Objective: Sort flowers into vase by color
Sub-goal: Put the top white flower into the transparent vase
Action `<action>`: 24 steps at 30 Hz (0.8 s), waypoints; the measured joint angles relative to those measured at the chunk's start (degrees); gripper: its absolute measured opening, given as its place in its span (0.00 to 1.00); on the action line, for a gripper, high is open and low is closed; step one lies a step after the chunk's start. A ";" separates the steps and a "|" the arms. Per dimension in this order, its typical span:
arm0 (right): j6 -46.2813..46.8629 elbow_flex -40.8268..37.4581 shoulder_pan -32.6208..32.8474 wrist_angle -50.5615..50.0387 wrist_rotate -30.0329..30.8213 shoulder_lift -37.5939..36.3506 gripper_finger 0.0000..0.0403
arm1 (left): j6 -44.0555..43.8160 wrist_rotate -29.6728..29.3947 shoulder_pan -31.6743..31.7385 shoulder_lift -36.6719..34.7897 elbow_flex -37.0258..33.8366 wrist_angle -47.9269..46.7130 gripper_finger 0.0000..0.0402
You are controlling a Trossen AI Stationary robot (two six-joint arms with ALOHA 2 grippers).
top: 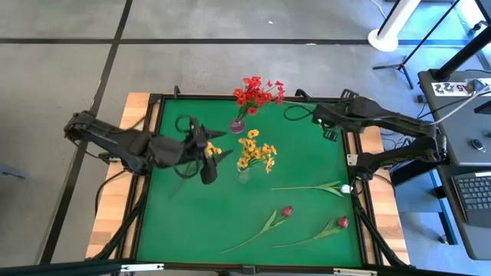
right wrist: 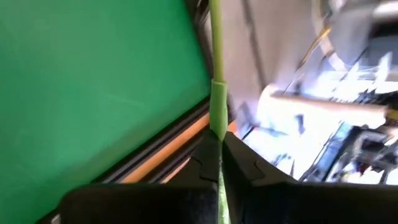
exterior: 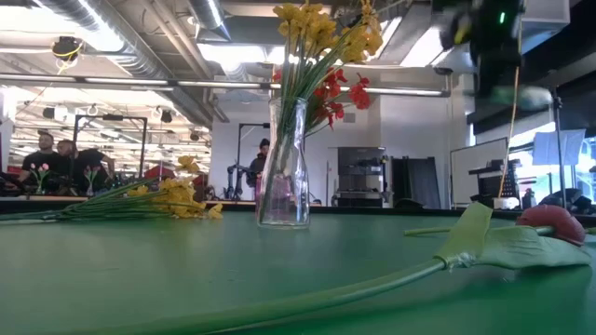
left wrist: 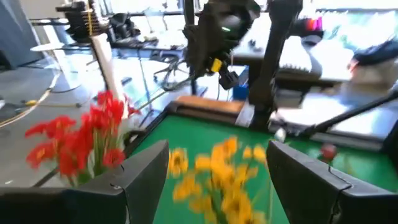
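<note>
While your right gripper [right wrist: 219, 146] clamps a stem [right wrist: 216, 62] running straight ahead, left fingers [left wrist: 146, 168] gape before yellow blooms [left wrist: 217, 174].

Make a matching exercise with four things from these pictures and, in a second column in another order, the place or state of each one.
Things:
1. red blooms
2. white bud
3. green stem
4. left gripper

Places or states:
A. lying flat on the green mat, near its right edge
B. open, beside the yellow flowers
C. standing in a vase at the far side of the table
D. clamped between the fingers of the right gripper

Pairs: 1-C, 2-A, 3-D, 4-B
</note>
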 joint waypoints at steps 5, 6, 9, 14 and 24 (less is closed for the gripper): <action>1.48 9.81 11.52 -3.15 7.46 0.42 0.00 | -0.11 10.47 5.90 0.56 8.80 -3.22 0.66; 1.40 11.29 13.50 -3.10 8.96 0.57 0.00 | -0.25 12.22 7.22 0.93 10.77 -4.20 0.66; 0.18 14.79 19.03 -3.12 13.42 1.45 0.00 | -1.82 16.09 10.67 2.44 16.56 -8.01 0.66; -3.59 17.18 25.61 -2.26 22.24 4.70 0.00 | -7.32 27.74 16.92 6.62 25.02 -14.27 0.66; -24.37 17.16 33.63 9.17 43.12 15.00 0.00 | -15.56 47.75 28.36 17.24 37.61 -25.57 0.66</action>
